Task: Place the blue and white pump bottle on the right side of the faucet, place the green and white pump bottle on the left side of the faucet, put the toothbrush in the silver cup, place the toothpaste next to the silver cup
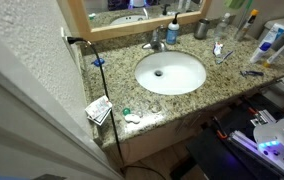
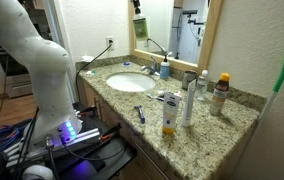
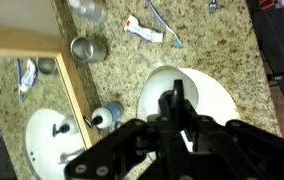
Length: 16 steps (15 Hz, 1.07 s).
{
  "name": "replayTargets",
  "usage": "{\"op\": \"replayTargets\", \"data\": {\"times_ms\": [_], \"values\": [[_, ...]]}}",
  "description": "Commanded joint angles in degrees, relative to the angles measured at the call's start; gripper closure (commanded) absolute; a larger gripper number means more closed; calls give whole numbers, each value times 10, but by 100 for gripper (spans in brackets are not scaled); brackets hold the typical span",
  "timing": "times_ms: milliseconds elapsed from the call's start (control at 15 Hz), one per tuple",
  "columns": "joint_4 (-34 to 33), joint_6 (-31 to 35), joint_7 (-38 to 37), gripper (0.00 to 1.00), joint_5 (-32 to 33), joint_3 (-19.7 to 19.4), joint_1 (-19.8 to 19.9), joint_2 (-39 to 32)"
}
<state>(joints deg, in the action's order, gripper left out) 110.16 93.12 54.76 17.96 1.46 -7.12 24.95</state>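
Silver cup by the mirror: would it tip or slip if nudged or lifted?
The silver cup stands upright and open-topped, so it is probably light and might slide or topple when nudged. Its smooth metal wall looks rigid but could be slippery between the jaws.

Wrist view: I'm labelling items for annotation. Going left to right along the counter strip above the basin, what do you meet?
silver cup → toothpaste → toothbrush, which lies just beyond the tube's right end.
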Motion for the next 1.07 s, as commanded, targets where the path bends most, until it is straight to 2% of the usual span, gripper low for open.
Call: {"op": "replayTargets", "data": {"times_ms": [0, 67, 200, 267, 533, 733, 867, 933, 1000], "values": [[-90, -40, -41, 96, -53, 48, -41, -40], [-30, -12, -31, 84, -30, 34, -32, -8], [-60, -25, -50, 84, -45, 53, -48, -19], [-67, -27, -51, 96, -46, 54, -49, -23], [-89, -23, -76, 96, -41, 83, -57, -94], [-168, -16, -144, 96, -43, 106, -58, -186], [-212, -19, -181, 96, -47, 109, -59, -221], [-146, -11, -161, 84, -46, 107, -61, -175], [-170, -11, -172, 84, -46, 109, -61, -197]]}}
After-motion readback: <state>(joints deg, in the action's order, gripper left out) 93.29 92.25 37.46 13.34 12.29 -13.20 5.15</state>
